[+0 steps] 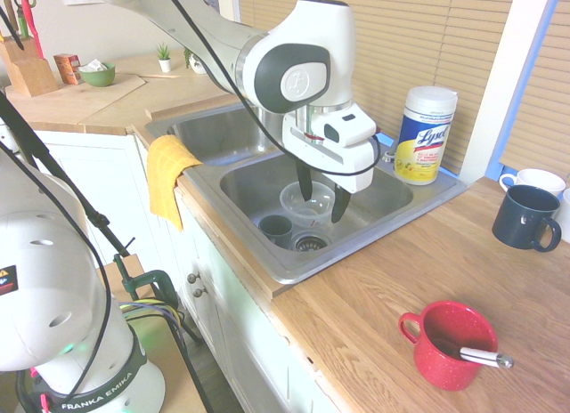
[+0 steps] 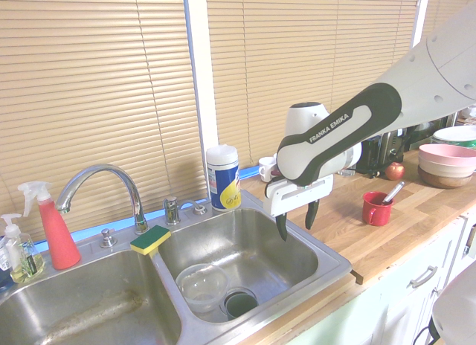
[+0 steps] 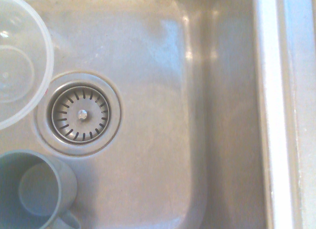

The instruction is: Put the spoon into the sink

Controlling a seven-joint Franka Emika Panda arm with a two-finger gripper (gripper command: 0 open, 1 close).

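Observation:
The spoon [image 1: 485,357] rests in a red mug [image 1: 450,344] on the wooden counter, its silvery handle sticking out over the rim; in the second exterior view the spoon [image 2: 393,192] leans out of the same red mug [image 2: 376,208]. My gripper [image 1: 322,198] hangs open and empty above the right basin of the steel sink [image 1: 392,195], well apart from the mug. In that view from the other side the gripper [image 2: 296,219] hovers over the sink [image 2: 290,248] near its counter-side rim. The wrist view looks straight down at the basin floor and drain [image 3: 81,114].
A clear plastic bowl [image 1: 307,202] and a grey-green cup [image 1: 276,228] sit in the right basin by the drain. A yellow cloth [image 1: 169,173] drapes the sink's front edge. A Lysol canister [image 1: 425,134], dark blue mug [image 1: 525,217], sponge [image 2: 151,239] and faucet [image 2: 100,183] surround the sink.

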